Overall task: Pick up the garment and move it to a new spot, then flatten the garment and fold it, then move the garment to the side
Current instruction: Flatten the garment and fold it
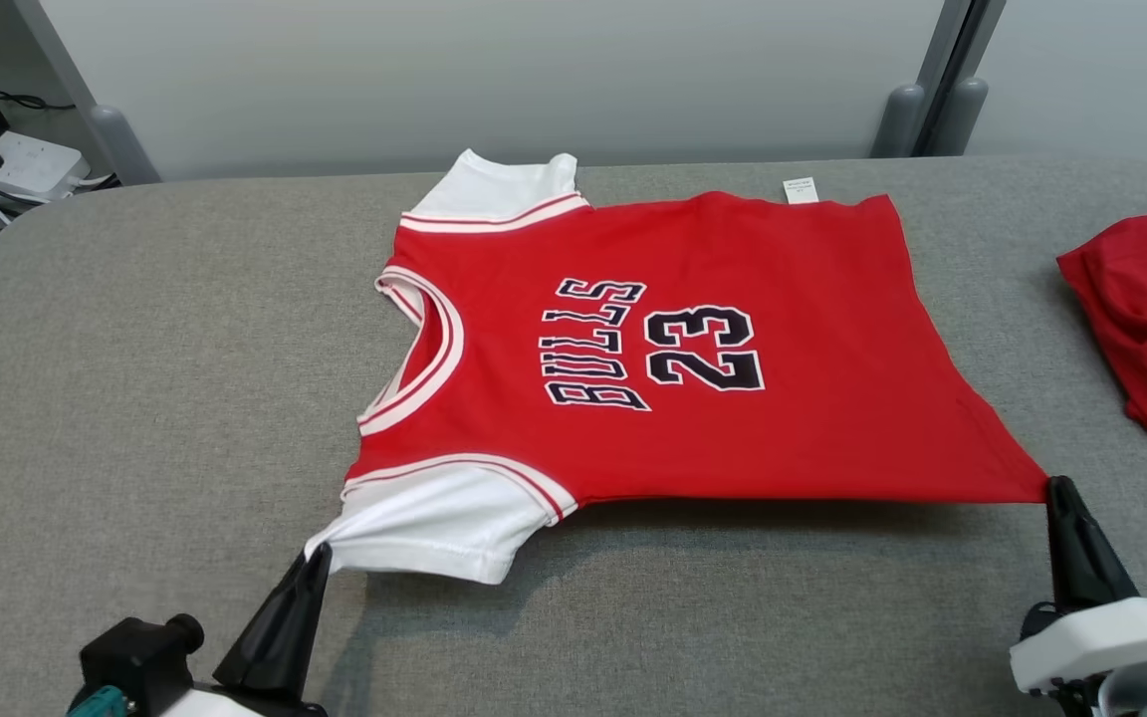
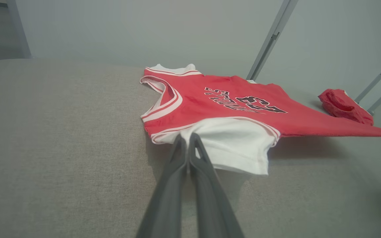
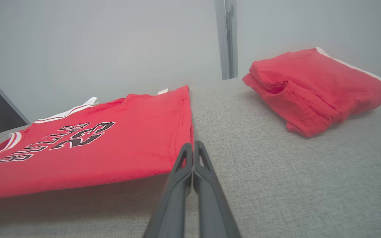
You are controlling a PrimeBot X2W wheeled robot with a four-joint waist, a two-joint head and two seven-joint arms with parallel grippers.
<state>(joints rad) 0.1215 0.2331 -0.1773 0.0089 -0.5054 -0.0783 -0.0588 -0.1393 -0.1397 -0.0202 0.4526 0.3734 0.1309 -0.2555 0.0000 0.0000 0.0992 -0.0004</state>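
On the grey counter [image 1: 135, 349] the garment [image 1: 693, 398] lies spread flat, left pincer [image 1: 320, 556] clamped on its white sleeve [image 1: 434, 523], right pincer [image 1: 1058, 488] on its hem corner [image 1: 1017, 476]. Flattening looks done; folding and moving aside remain.

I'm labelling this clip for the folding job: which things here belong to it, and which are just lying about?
In the job: red jersey, left gripper pinching its white sleeve, right gripper pinching its hem corner.
Lying about: folded red garment at the right, power strip off the far left corner.
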